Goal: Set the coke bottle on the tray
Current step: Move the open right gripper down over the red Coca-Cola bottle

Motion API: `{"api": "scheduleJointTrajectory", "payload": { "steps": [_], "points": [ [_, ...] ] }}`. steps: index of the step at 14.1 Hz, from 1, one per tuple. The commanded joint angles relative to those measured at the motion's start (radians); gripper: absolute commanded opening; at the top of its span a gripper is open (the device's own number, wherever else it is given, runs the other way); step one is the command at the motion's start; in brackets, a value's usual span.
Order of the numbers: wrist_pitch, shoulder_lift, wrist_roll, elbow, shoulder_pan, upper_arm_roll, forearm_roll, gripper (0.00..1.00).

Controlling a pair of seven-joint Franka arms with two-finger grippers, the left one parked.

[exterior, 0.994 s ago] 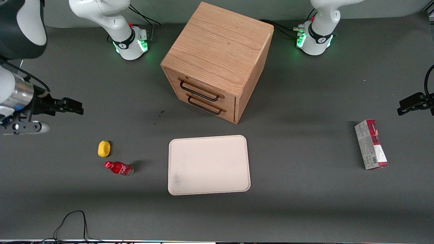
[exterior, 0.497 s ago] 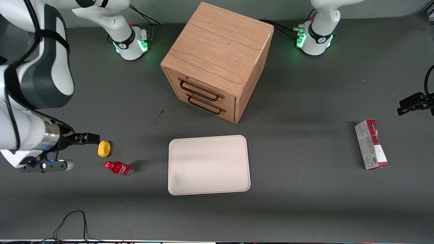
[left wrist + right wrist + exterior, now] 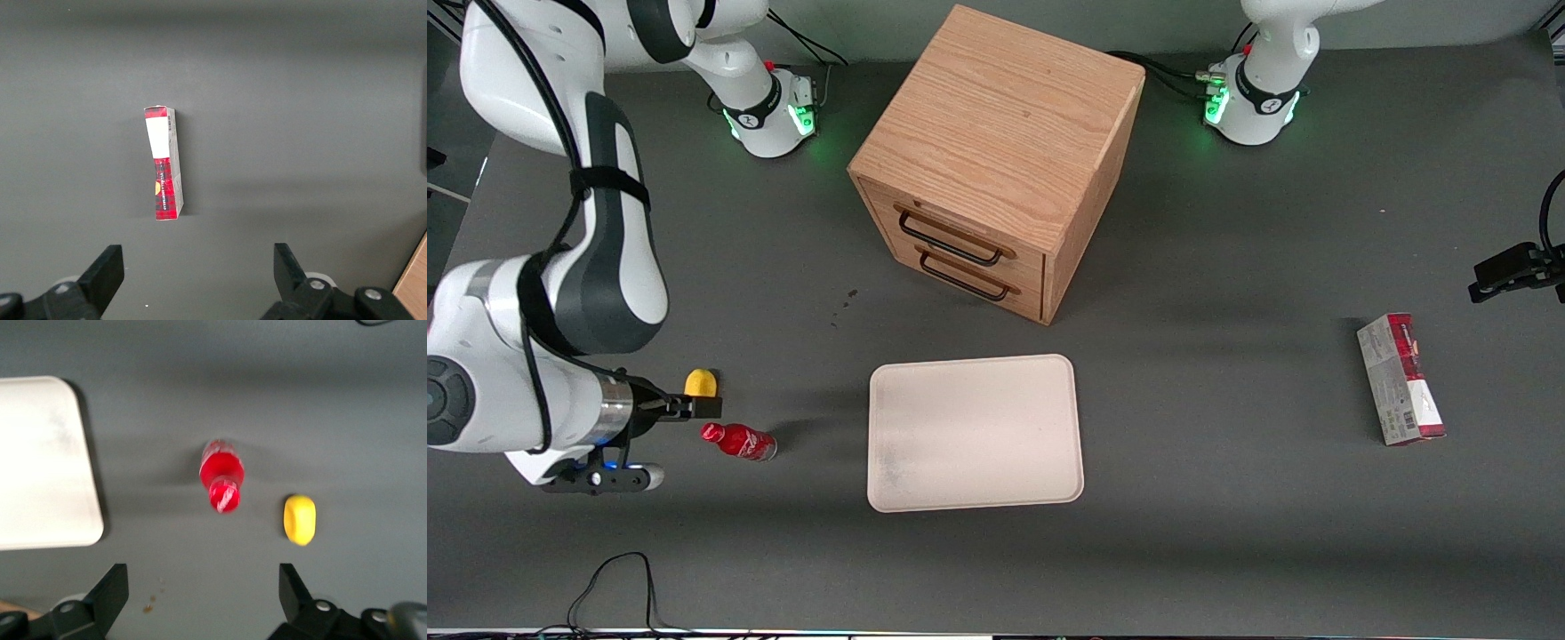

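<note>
The cream tray lies bare at the lower middle of the front view on the dark desk. The coke bottle stands upright toward the working arm's end, apart from the tray. The claw hovers well above it, fingers spread apart, holding nothing. A yellow lump sits slightly farther back.
</note>
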Motion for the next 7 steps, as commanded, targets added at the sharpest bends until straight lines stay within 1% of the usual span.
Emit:
{"api": "scheduleJointTrajectory", "payload": {
  "steps": [1,2,4,7],
  "points": [
    [0.081,0.058,0.009,0.004,-0.019,-0.007,0.02,1.0],
    [0.113,0.08,0.009,0.004,-0.019,-0.008,0.019,1.0],
    [0.129,0.103,0.007,0.003,-0.025,-0.008,0.02,1.0],
    [0.156,0.103,0.007,-0.025,-0.025,-0.007,0.029,1.0]
  ]
}}
